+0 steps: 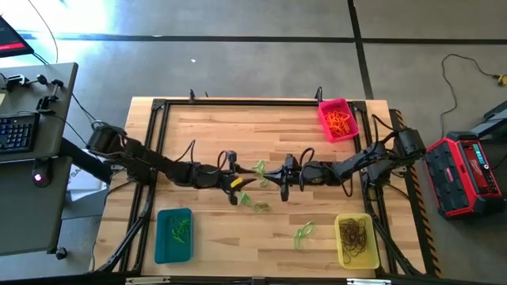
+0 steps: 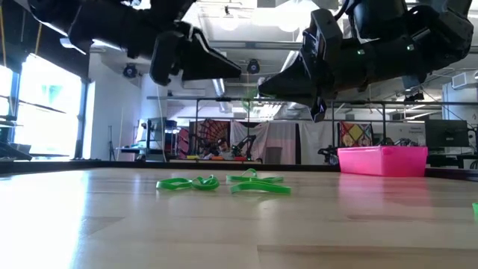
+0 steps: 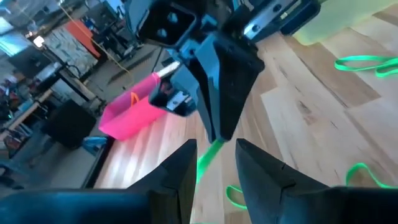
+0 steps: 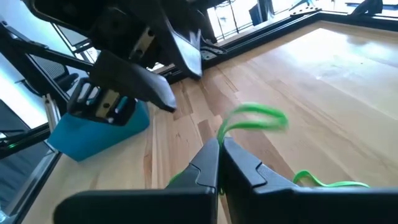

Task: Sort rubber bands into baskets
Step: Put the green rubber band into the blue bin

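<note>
A green rubber band (image 4: 252, 119) is pinched between the pressed-together fingers of the right gripper (image 4: 219, 144), raised above the table (image 1: 238, 134) near its centre. The loop sticks up from the fingertips; the tail hangs down betw. the left gripper (image 3: 214, 149) fingers, which are spread w/ a gap and do not clamp it. Both grippers meet nose to nose at mid-table.

Loose green bands: a group (image 2: 220, 182) lies flat on the table below the grippers; one more (image 1: 303, 233) lies nearer the front, right of centre.

Baskets:
- Pink basket (image 1: 338, 119), far right corner, holds orange bands.
- Yellow basket (image 1: 357, 239), near right corner, holds dark bands.
- Teal basket (image 1: 174, 234), near left, holds green bands.

Left arm enters from the left edge, right arm from the right edge.
</note>
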Robot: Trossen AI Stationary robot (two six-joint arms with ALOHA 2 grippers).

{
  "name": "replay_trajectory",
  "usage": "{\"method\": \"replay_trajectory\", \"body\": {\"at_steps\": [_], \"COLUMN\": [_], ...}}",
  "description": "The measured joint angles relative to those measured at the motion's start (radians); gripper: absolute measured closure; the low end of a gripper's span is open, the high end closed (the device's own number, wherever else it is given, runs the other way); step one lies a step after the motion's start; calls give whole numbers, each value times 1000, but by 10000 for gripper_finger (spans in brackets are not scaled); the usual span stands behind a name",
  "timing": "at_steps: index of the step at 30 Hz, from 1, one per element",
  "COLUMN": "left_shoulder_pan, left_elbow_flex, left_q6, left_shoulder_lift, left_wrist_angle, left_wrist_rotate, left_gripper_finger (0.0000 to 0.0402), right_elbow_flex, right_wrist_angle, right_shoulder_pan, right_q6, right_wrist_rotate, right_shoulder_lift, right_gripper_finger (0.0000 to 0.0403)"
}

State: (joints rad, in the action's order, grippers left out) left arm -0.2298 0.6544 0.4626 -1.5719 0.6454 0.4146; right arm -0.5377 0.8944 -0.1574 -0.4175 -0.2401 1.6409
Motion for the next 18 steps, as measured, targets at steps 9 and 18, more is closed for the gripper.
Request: {"method": "replay_trajectory", "body": {"at_steps": [9,18], "left_shoulder_pan": [8,7], "left_elbow_flex": [43,69], "left_q6": [68,216], "left_shoulder_lift": [-36,-112], "left_wrist_angle": [-15,42], "left_wrist_rotate": [20,77], "left_gripper_finger": [263,228], "right_elbow_flex": [0,0], "right_wrist_angle": [0,0], "right_shoulder_pan": [0,0], "right_q6": [8,8], "right_wrist_rotate": [0,0], "right_shoulder_lift": [0,0], "right_gripper_finger": [403,403]}}
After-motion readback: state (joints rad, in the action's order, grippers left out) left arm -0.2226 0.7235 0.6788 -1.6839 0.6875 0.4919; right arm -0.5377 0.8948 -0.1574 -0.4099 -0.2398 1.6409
